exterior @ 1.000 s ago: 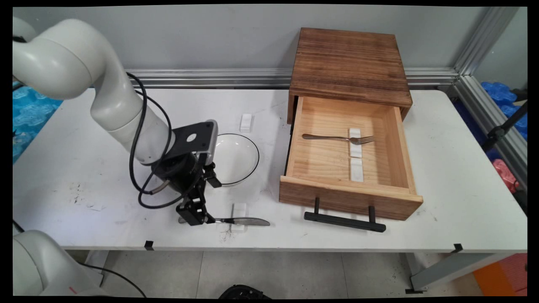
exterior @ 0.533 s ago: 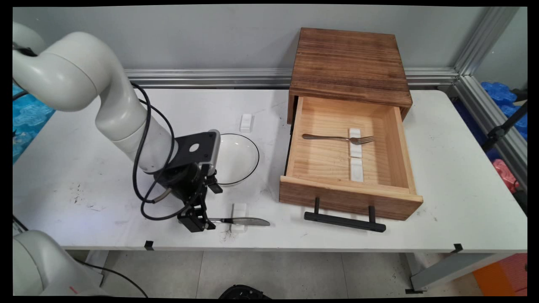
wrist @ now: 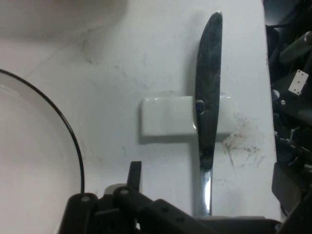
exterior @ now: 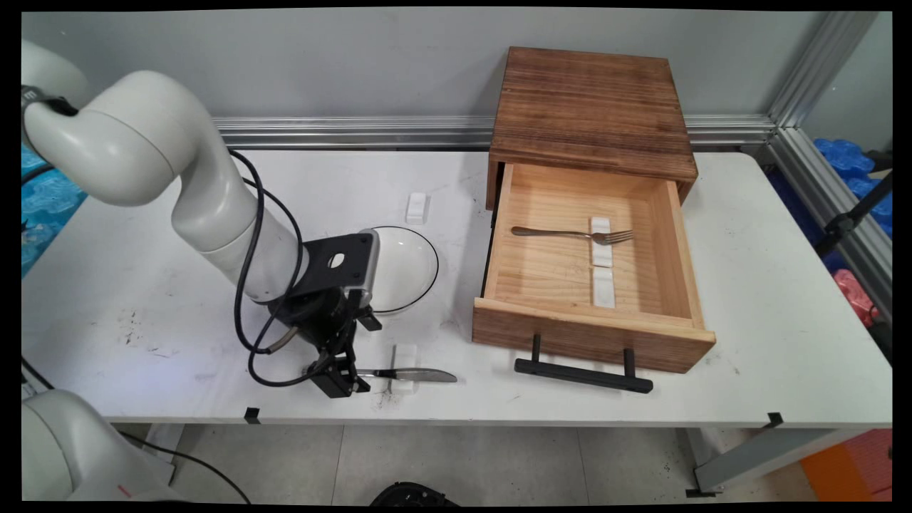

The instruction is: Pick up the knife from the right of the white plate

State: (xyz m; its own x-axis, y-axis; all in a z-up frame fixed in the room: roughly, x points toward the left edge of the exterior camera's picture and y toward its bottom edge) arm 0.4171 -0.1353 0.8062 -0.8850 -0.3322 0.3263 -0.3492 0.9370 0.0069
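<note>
A metal knife (exterior: 410, 374) lies near the table's front edge, its blade across a small white rest (exterior: 405, 354). My gripper (exterior: 340, 377) is open a little way above the knife's handle end. In the hand view the knife (wrist: 207, 97) runs up the picture over the white rest (wrist: 168, 116). The left fingertip (wrist: 134, 170) stands apart from the handle, and the gripper (wrist: 207, 200) is still above it. A white bowl with a black rim (exterior: 402, 267) sits just behind my hand.
An open wooden drawer (exterior: 680, 235) under a dark wooden cabinet (exterior: 591, 107) holds a fork (exterior: 556, 232) and two white rests (exterior: 602, 288). Its black handle (exterior: 583, 374) juts toward the front edge. Another white rest (exterior: 416, 207) lies behind the bowl.
My hand has shifted a little right and toward the table's front edge, settling lower at the knife's handle. The knife and its rest have stayed in place.
</note>
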